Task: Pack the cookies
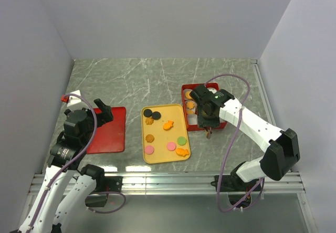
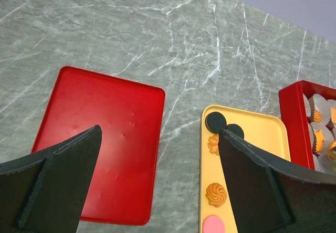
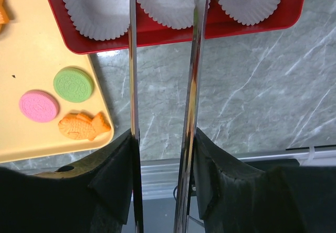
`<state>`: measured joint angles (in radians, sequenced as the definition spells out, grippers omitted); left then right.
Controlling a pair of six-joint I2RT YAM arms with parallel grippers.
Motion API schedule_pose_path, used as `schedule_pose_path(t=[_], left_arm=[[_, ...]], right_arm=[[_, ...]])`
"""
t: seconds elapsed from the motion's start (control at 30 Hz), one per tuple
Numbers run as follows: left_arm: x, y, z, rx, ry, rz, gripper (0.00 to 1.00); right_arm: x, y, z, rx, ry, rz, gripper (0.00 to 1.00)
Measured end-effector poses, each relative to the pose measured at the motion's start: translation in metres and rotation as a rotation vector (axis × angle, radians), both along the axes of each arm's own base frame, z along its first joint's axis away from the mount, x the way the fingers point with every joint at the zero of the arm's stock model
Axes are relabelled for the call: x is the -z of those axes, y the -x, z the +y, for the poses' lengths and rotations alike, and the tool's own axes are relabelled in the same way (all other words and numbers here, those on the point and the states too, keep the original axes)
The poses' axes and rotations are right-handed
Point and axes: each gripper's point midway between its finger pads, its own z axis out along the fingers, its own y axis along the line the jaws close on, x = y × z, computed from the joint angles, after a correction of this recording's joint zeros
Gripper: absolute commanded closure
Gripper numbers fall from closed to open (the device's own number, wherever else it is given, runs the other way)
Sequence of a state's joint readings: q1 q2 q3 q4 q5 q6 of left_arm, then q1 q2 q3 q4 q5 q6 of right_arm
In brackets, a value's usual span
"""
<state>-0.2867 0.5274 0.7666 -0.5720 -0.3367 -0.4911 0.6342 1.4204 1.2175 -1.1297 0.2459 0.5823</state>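
Note:
Several cookies lie on the yellow tray (image 1: 163,137): two black rounds (image 1: 148,112), an orange fish (image 1: 168,125), a green round (image 3: 73,84), a pink round (image 3: 39,106) and another fish (image 3: 84,126). The red box (image 1: 184,94) right of the tray holds white paper cups (image 3: 94,7), some with orange cookies (image 2: 317,116). My right gripper (image 3: 163,133) is about half open around the two arms of metal tongs (image 3: 191,60). The tongs reach over the box's near edge and their tips are out of the wrist view. My left gripper (image 2: 160,133) hangs open, holding nothing, above a flat red lid (image 2: 100,138).
The flat red lid (image 1: 107,130) lies left of the yellow tray. Grey walls close in the marble table on three sides. A metal rail (image 1: 168,179) runs along the near edge by the arm bases.

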Motion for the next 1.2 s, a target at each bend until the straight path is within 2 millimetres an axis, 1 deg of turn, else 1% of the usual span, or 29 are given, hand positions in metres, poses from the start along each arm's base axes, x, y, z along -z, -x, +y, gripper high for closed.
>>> schedule_pose_path(t=[0.3,0.53,0.7,0.83,0.93,1.1,1.2], left_arm=[[0.0,0.0,0.0,0.0,0.0,0.0,0.01],[0.0,0.0,0.0,0.0,0.0,0.0,0.01],[0.0,0.0,0.0,0.0,0.0,0.0,0.01],[0.0,0.0,0.0,0.0,0.0,0.0,0.01],[0.0,0.0,0.0,0.0,0.0,0.0,0.0],[0.0,0.0,0.0,0.0,0.0,0.0,0.0],[0.0,0.0,0.0,0.0,0.001,-0.002,0.01]], right_arm=[[0.0,0.001,-0.001,0.0,0.003,0.002,0.46],[0.0,0.002,-0.003,0.004,0.009,0.005,0.46],[-0.006,0.004,-0.005,0.007,0.003,-0.005,0.46],[-0.017,0.005,-0.005,0.011,-0.007,-0.019,0.46],[-0.03,0.001,-0.001,0.013,-0.026,-0.041,0.47],[-0.055,-0.007,0.01,0.009,-0.079,-0.091,0.47],[-0.065,-0.004,0.021,-0.017,-0.101,-0.109,0.48]])
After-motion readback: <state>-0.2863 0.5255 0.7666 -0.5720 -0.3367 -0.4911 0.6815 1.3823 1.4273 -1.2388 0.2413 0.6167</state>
